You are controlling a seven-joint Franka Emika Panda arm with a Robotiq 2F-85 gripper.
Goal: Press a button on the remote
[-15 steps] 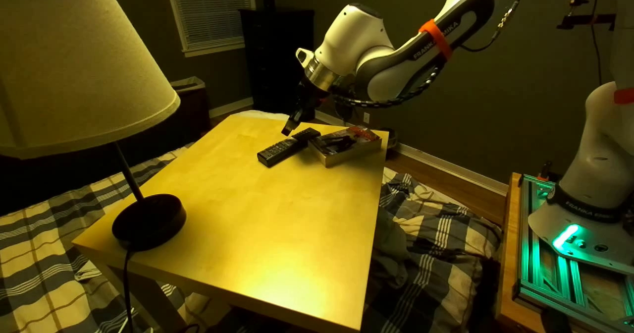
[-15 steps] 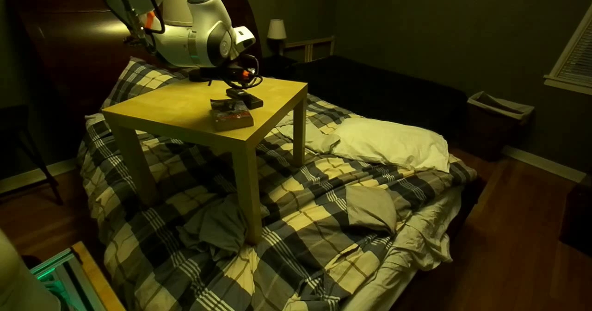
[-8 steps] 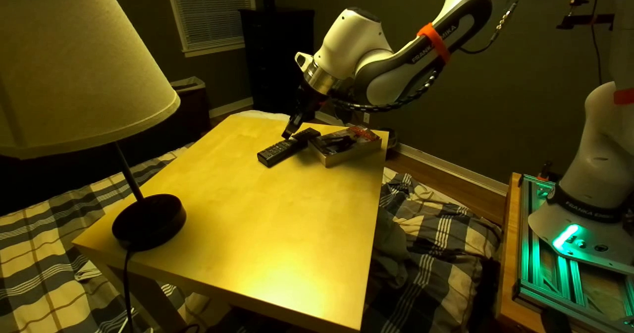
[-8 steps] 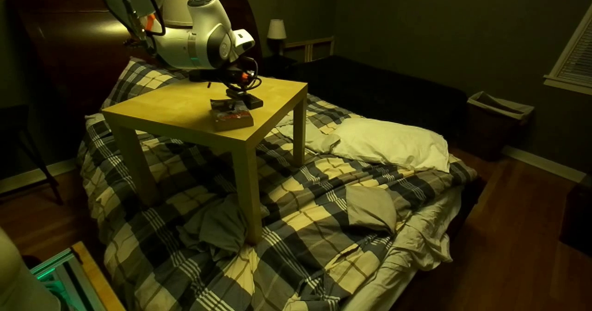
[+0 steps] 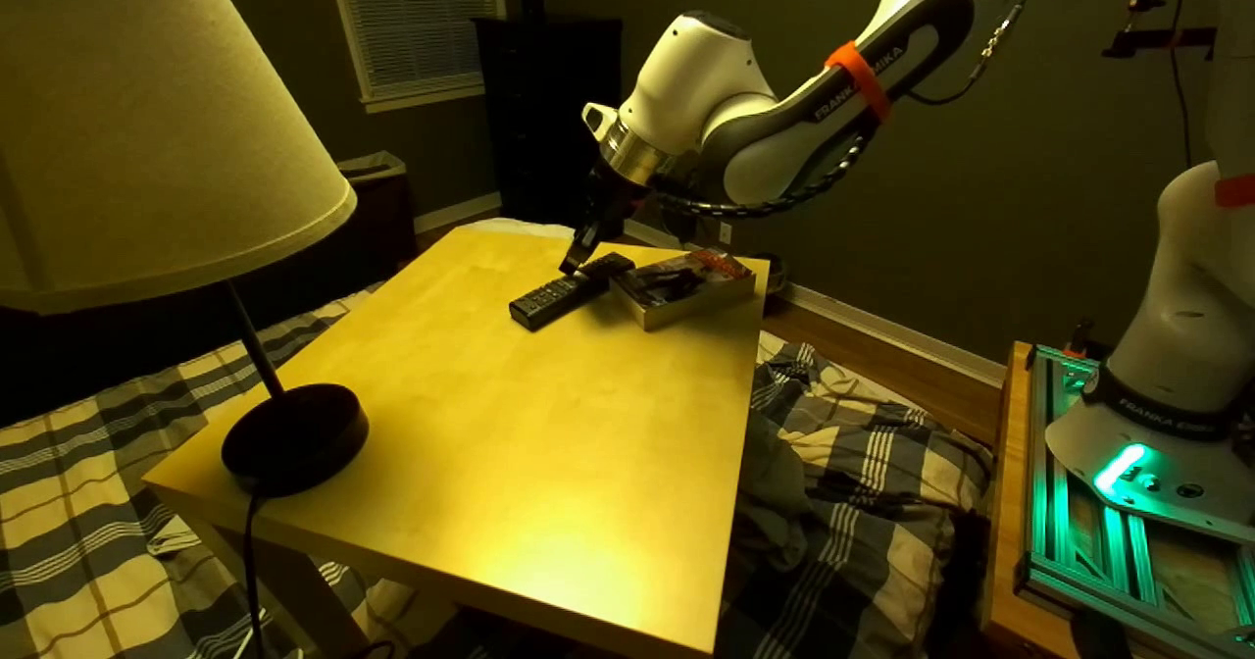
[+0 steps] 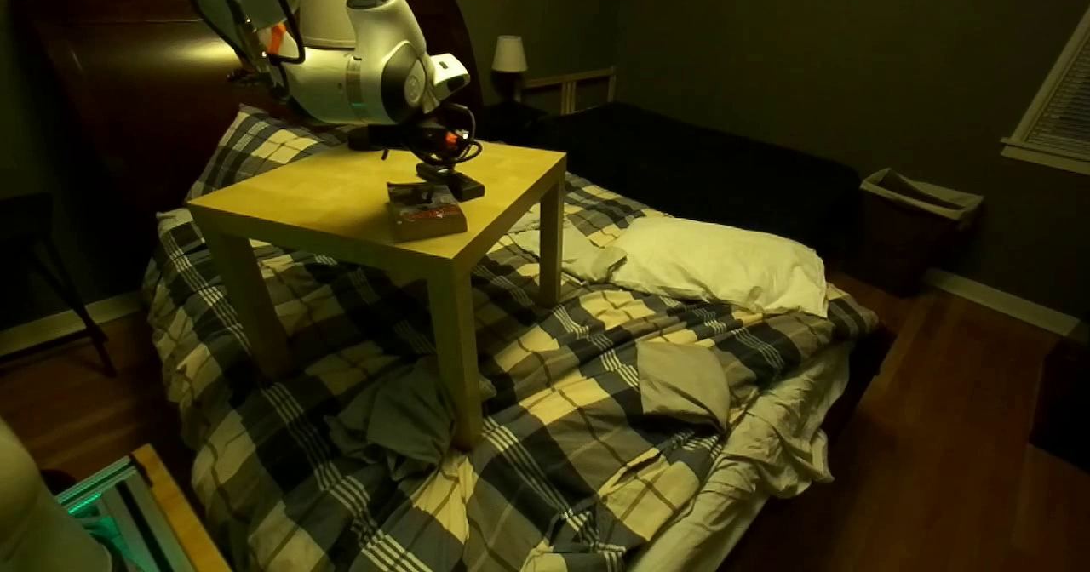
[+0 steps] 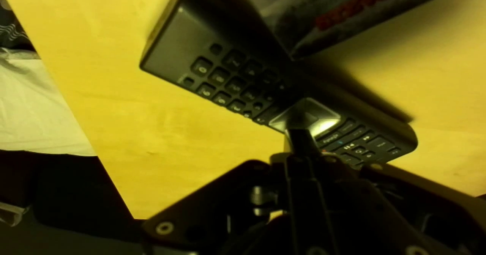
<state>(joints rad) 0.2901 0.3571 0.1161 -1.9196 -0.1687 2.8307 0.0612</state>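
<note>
The remote (image 5: 551, 300), a slim black bar with rows of buttons, lies flat on the yellow table in both exterior views (image 6: 461, 185). The wrist view shows its number keys (image 7: 224, 80) and a shiny pad at its middle. My gripper (image 5: 569, 268) is shut, with nothing visible between its fingers. It points down and tilted at the middle of the remote. In the wrist view the fingertips (image 7: 298, 131) overlap the edge of the shiny pad. I cannot tell whether they touch it. The gripper hides part of the keys near there.
A thick book (image 5: 681, 288) lies close beside the remote, and it also shows in the wrist view (image 7: 341, 12). A lamp with a round black base (image 5: 294, 438) stands at a corner of the table (image 5: 549, 463). The table stands on a bed with a plaid cover (image 6: 545, 470).
My gripper came down toward the middle of the remote, then rose very slightly. It stays shut. The remote and the book have not visibly moved.
</note>
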